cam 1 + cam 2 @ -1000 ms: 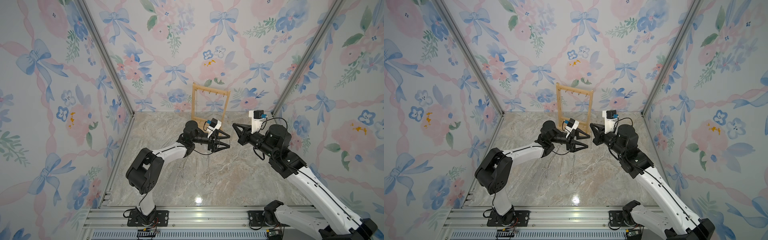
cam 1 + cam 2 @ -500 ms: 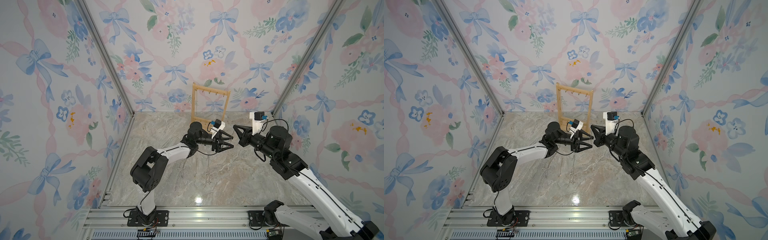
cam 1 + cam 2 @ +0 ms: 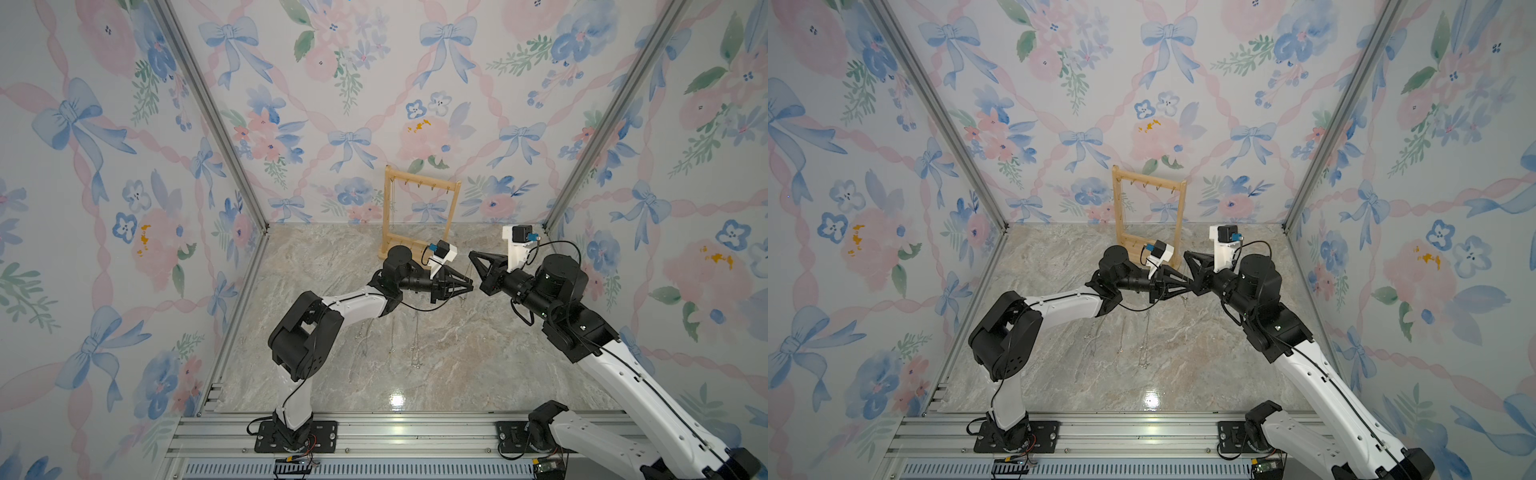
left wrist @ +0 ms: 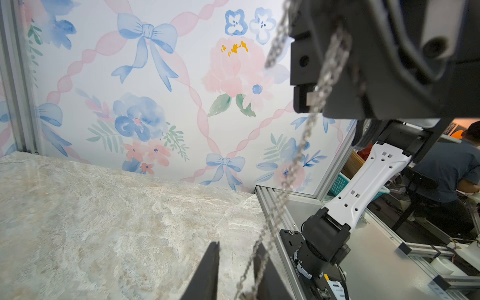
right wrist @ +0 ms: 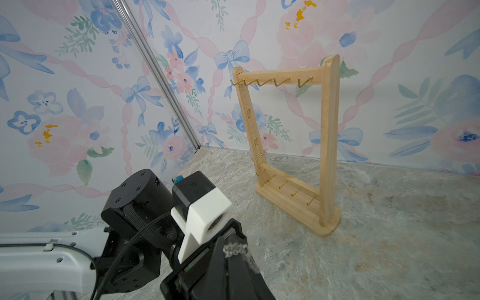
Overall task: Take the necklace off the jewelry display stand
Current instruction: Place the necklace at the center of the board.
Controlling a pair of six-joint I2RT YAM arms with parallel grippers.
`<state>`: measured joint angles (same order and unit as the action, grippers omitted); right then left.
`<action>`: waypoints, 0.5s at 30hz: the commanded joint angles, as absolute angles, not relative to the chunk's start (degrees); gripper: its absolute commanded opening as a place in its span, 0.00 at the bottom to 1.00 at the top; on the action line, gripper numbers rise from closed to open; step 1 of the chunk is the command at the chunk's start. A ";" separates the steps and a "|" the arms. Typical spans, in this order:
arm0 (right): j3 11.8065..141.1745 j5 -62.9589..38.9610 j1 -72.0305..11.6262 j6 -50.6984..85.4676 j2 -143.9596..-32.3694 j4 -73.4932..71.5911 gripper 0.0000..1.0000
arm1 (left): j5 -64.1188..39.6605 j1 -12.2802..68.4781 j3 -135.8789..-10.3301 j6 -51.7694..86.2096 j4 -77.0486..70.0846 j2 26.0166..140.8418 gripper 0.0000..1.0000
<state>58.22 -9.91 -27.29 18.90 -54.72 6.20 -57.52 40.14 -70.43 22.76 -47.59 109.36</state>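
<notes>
The light-wood jewelry display stand point(image 3: 455, 216) point(image 3: 1179, 220) point(image 5: 327, 145) stands at the back wall, and a thin gold chain point(image 5: 246, 109) hangs from its end hook. My right gripper point(image 3: 470, 253) point(image 3: 1185, 253) point(image 5: 228, 245) is in front of the stand, shut on a silver necklace point(image 4: 296, 161) point(image 5: 235, 249) that dangles from its tips. My left gripper point(image 3: 471, 287) point(image 3: 1191, 286) point(image 4: 237, 246) sits just below. Its fingers stand narrowly apart with the hanging chain between them, close to one finger.
Several thin chains point(image 3: 415, 345) point(image 3: 1146, 345) lie stretched out on the marble tabletop, below the two grippers. Floral walls enclose the back and both sides. An aluminium rail point(image 3: 395, 432) runs along the front edge.
My left gripper has moved right, up to the right gripper's tips, and its jaws have narrowed round the hanging chain. The right arm has barely moved.
</notes>
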 commanded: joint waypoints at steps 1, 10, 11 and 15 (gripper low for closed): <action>57.65 -10.47 -26.64 19.69 -53.62 6.76 0.00 | -57.47 40.43 -72.24 21.89 -47.38 110.39 0.12; 57.30 -10.13 -26.04 19.37 -51.94 8.32 0.00 | -52.12 41.26 -72.86 18.57 -42.79 110.39 0.00; 57.22 -9.96 -26.03 19.24 -51.61 8.67 0.00 | -51.44 41.43 -72.69 18.50 -42.51 110.27 0.00; 56.83 -9.89 -26.08 18.77 -50.26 10.72 0.00 | -47.37 42.81 -71.02 17.61 -40.95 108.98 0.00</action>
<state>57.56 -9.87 -26.55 19.05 -52.01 9.50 -51.05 41.85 -71.79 19.77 -43.59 109.38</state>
